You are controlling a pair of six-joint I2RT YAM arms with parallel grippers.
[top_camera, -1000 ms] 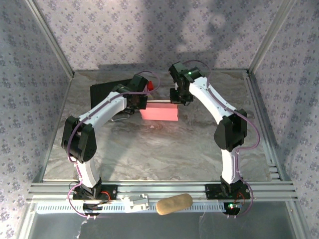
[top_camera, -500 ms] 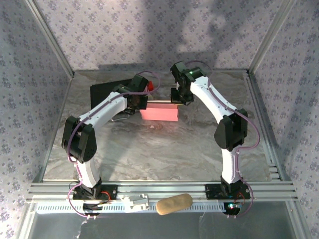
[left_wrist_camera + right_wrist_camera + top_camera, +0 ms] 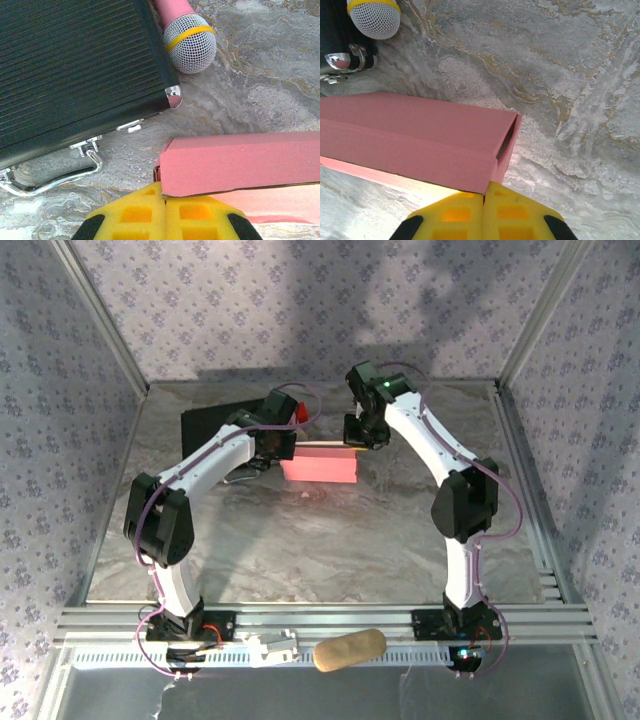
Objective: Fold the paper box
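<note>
Left gripper (image 3: 164,201): jaws closed, yellow pads meeting. The left-end edge of the paper box (image 3: 240,160) runs into their seam (looks like a pinch on thin card).
Right gripper (image 3: 484,199): jaws closed the same way, on the near corner of the box's open right end.
Paper box: is held up off the worktop (image 3: 330,540), spanning the gap between the two grippers. It is a shallow pink sleeve with a dark slot at the right end.
Neighbours: black case (image 3: 70,65) just beside the box's left end, apart from it. Microphone (image 3: 190,42) at the case corner.
Risk, tear: the card is thin, so opposed pulls or a twist could rip or crease it at either pinch.
Risk, slip: each bite holds little card. A loose edge would let the sleeve spring flat.
Risk, snag: a leftward swing could catch the case handle or roll the microphone.
</note>
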